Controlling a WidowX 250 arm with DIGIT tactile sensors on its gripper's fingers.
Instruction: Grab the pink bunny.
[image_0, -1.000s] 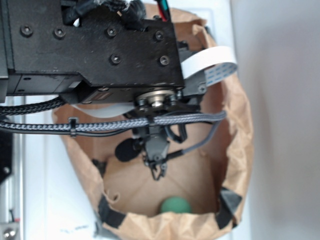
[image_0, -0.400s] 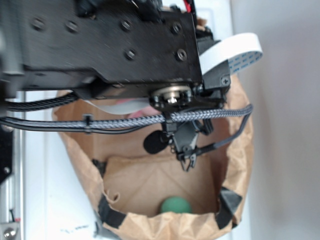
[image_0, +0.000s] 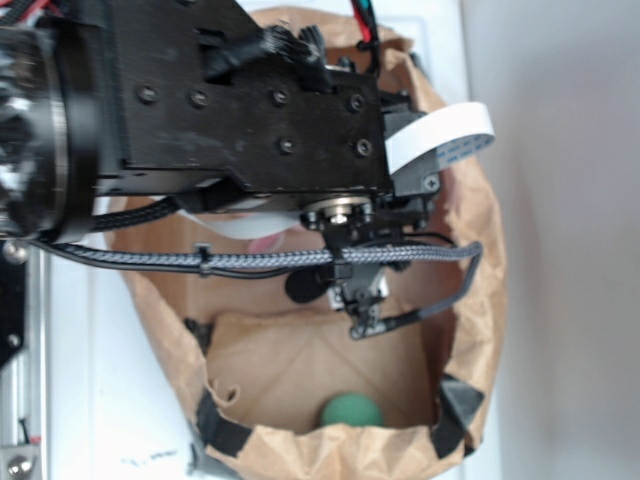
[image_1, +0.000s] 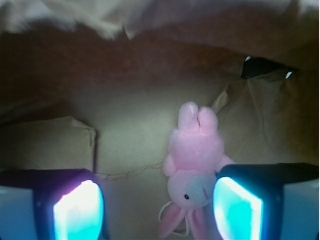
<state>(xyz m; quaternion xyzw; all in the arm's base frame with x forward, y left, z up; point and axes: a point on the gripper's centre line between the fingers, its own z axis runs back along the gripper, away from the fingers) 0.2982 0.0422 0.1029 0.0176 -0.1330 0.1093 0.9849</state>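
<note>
1. Over the last second our arm has swung across the paper bag (image_0: 480, 290): the gripper (image_0: 362, 328) moved toward the right side of the bag in the exterior view and has now pulled back a little, sitting slightly lower in the frame than a moment ago.
2. The green ball (image_0: 351, 410) stays put at the near edge of the bag floor, so nothing has been disturbed.
3. In the wrist view the gripper (image_1: 157, 207) has its jaws spread wide, nothing between the pads but bag floor and part of the toy.
4. The pink bunny (image_1: 194, 167) lies flat on the bag floor, feet away from us and ears toward the camera, its head touching or just beside the right-hand pad (image_1: 237, 207) as that view shows it.
5. We judge the shift has nearly lined us up, but the bunny sits off-centre; we still need a small sideways correction and a descent before closing.
6. The main risk is the right-hand pad landing on the head and pushing it aside.
</note>
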